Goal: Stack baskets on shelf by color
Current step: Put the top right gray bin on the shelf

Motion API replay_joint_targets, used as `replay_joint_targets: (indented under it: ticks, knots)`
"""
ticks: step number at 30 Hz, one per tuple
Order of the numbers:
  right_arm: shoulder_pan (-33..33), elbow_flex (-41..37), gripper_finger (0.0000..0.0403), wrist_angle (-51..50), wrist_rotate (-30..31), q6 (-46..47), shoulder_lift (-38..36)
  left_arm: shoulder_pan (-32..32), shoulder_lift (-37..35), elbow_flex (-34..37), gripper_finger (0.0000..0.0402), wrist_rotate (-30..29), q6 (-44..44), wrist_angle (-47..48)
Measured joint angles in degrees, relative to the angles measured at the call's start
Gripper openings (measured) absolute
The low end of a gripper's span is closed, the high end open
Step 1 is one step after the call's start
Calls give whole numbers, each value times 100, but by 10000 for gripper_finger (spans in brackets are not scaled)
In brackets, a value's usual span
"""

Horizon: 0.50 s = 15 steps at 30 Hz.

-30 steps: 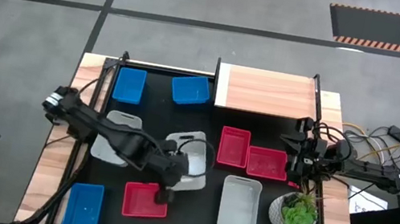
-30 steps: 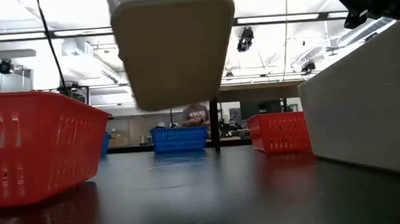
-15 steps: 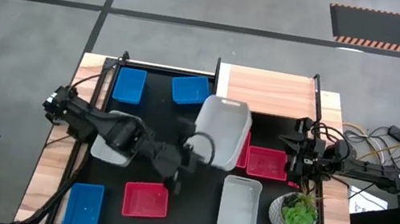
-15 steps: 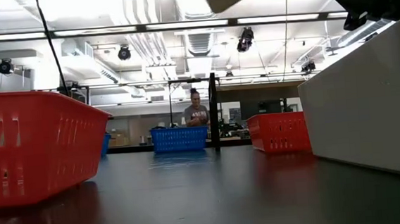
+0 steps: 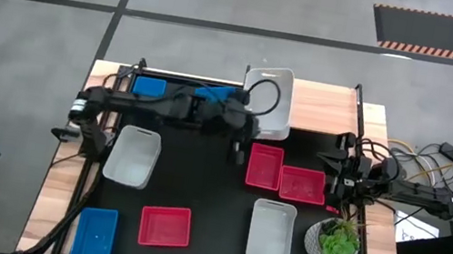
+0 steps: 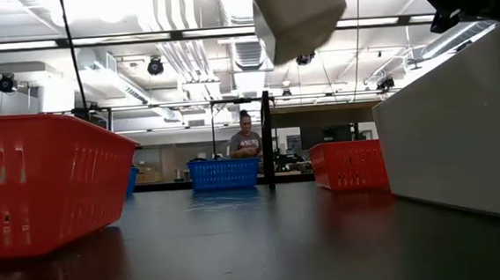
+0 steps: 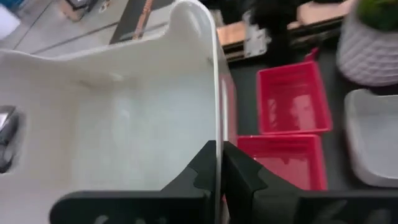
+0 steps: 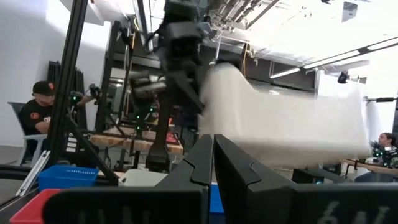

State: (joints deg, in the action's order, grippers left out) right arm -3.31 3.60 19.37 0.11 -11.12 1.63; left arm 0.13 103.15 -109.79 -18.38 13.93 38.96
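Observation:
My left gripper (image 5: 250,115) is shut on a white basket (image 5: 268,102), which it holds above the left end of the light-wood shelf (image 5: 322,108). The low view shows this basket (image 6: 300,17) high in the air and tilted. My right gripper (image 5: 334,169) waits shut and empty at the table's right side, next to a red basket (image 5: 302,185). A second red basket (image 5: 264,166) stands beside it. A third red basket (image 5: 165,226), two white ones (image 5: 132,156) (image 5: 271,233) and a blue one (image 5: 95,234) rest on the black tabletop. My left gripper grips one side wall of the white basket at its rim (image 7: 217,134), with one finger inside (image 7: 200,169) the basket and one outside. The fingers come from the table's left side. The basket is lifted clear and tilted above the shelf's left end.
Two blue baskets (image 5: 149,86) stand at the table's far left, partly hidden under my left arm. A white pot with a green plant (image 5: 334,242) stands at the near right. A person (image 6: 246,143) stands in the room beyond the table. The shelf's right part shows bare wood.
My left gripper has lifted the white basket clear of the middle of the table. It has carried it up and toward the far edge and the right, until it is over the shelf's left end. The basket has turned about on the way.

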Motion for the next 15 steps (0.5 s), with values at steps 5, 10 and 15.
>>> replay_joint_targets:
  ticks: [5, 10, 15]
  knots:
    - [0, 206, 9, -567, -1, -41, -7, 354, 299, -10, 0, 58, 51, -135]
    - [0, 472, 9, -1055, 3, -38, -4, 562, 545, -10, 0, 104, 196, -387]
    - [2, 590, 9, -1227, -6, -35, -7, 724, 685, -9, 0, 163, 204, -644]
